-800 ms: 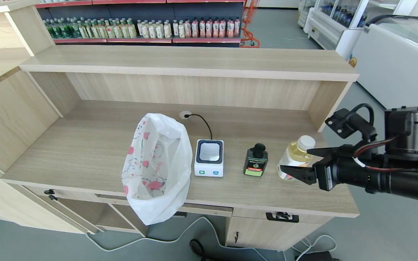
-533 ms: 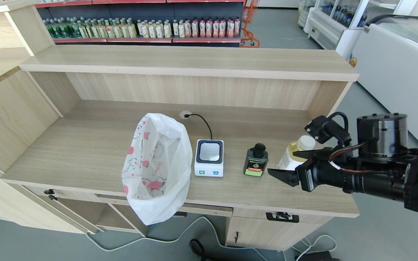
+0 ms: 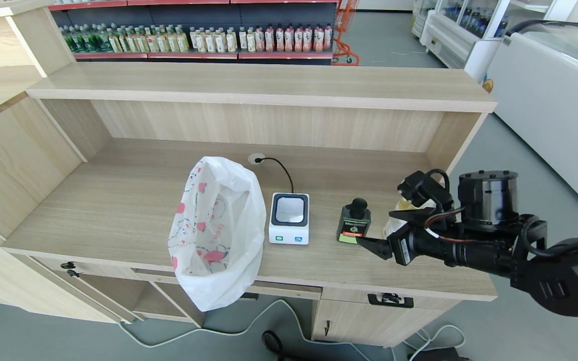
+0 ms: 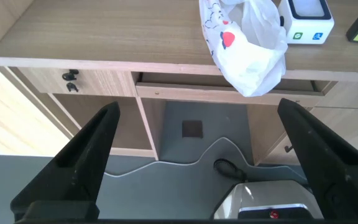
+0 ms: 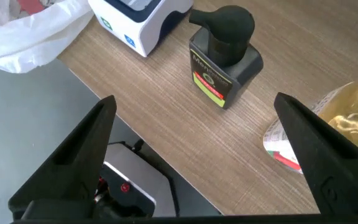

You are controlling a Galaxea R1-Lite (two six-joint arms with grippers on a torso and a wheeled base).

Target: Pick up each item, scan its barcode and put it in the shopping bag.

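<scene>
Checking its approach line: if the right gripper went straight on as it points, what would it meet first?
Probably the black pump bottle, framed between the right gripper's open fingers; the oil bottle sits off to one side. Its height over the counter is unclear.

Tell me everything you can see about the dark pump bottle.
The dark pump bottle stands upright on the wooden counter between the white scanner and a bottle of yellow liquid, touching neither. Squarish dark body, black pump top, green and red front label. The open right end effector is close by, not touching it.
</scene>
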